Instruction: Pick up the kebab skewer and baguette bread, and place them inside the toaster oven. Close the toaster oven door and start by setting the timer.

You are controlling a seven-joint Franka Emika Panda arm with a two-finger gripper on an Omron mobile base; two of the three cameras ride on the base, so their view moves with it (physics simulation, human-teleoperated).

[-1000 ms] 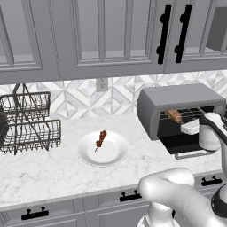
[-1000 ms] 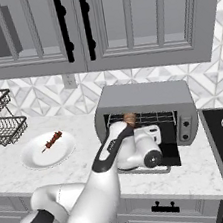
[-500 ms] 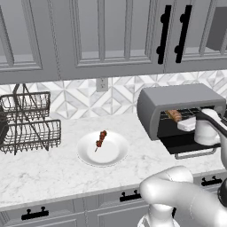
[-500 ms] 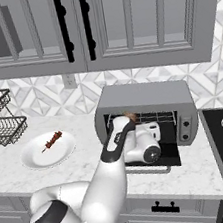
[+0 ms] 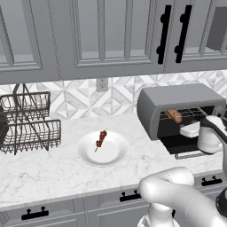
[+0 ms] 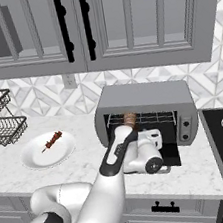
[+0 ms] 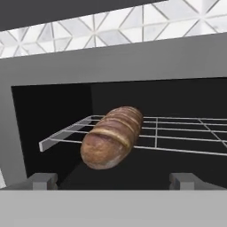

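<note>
Where rack juts, baguette bread lies brown, crusty.

The baguette lies on the rack inside the open toaster oven; the gripper's fingers can be made out. The skewer rests on a white plate, well apart from the oven; a wire dish rack stands farther off.

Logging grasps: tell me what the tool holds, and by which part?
Nothing: the tool is open, and the baguette bread lies free on the toaster oven rack.

A glossy white rounded arm with dark joint bands.
</note>
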